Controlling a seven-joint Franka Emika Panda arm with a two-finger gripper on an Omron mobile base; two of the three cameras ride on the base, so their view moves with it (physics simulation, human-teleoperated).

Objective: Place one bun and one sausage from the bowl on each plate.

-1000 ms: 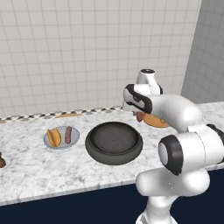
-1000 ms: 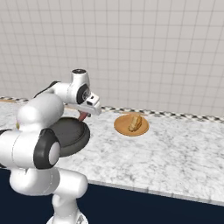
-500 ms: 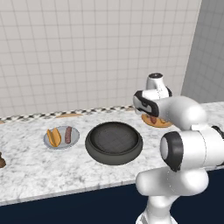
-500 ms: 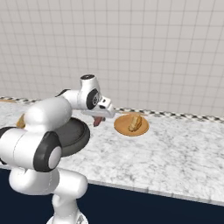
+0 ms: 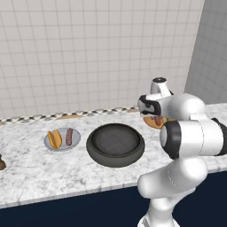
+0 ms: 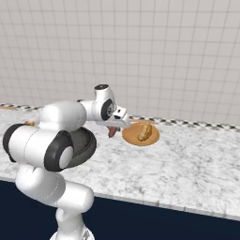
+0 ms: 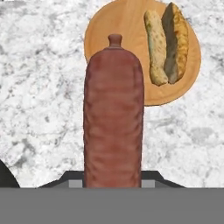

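Observation:
My gripper [image 6: 114, 127] is shut on a reddish-brown sausage [image 7: 113, 127], which hangs just left of the orange-brown plate [image 6: 131, 137] and above the counter. A split bun [image 6: 144, 131] lies on that plate, at its right side in the hand view, bun [image 7: 166, 46] on plate [image 7: 118, 22]. In the left base view the gripper [image 5: 156, 119] and held sausage [image 5: 158, 120] sit in front of this plate [image 5: 150, 123]. The light grey plate [image 5: 48, 142] at the left holds a bun [image 5: 55, 138] and a sausage [image 5: 69, 136]. The dark bowl [image 5: 93, 153] in the middle looks empty.
The marble counter [image 6: 187, 164] stretches right of the orange-brown plate, with a tiled wall behind. A small brown object [image 5: 1, 164] sits at the counter's far left edge. My own arm hides part of the bowl [image 6: 90, 145] in the right base view.
The arm has swung right from beside the bowl toward the orange-brown plate, carrying the sausage with it. The plates, buns and bowl have not moved.

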